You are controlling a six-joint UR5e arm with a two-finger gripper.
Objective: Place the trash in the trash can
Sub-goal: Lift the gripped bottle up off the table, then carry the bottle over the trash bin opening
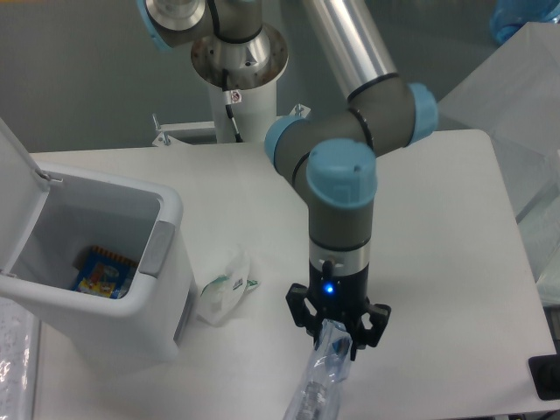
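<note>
Bottle [317, 385] hung slanting down-left from the claw [338, 331], pinched by its upper end, apparently clear of the bench [437, 262] for carrying. Wrapper [223, 284] lay left of the claw, beside the bin [166, 262], whose lid stood open to receive trash.

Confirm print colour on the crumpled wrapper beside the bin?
Green print on white wrapper, fixed camera view.

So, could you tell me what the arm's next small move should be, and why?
Probably carry the bottle left toward the bin. The gripper appears shut on the bottle's upper end, and the bottle hangs down toward the picture's bottom edge, well right of the bin. The lid is up, so the opening is free. The wrapper lies on the table beside the bin and can wait.
</note>
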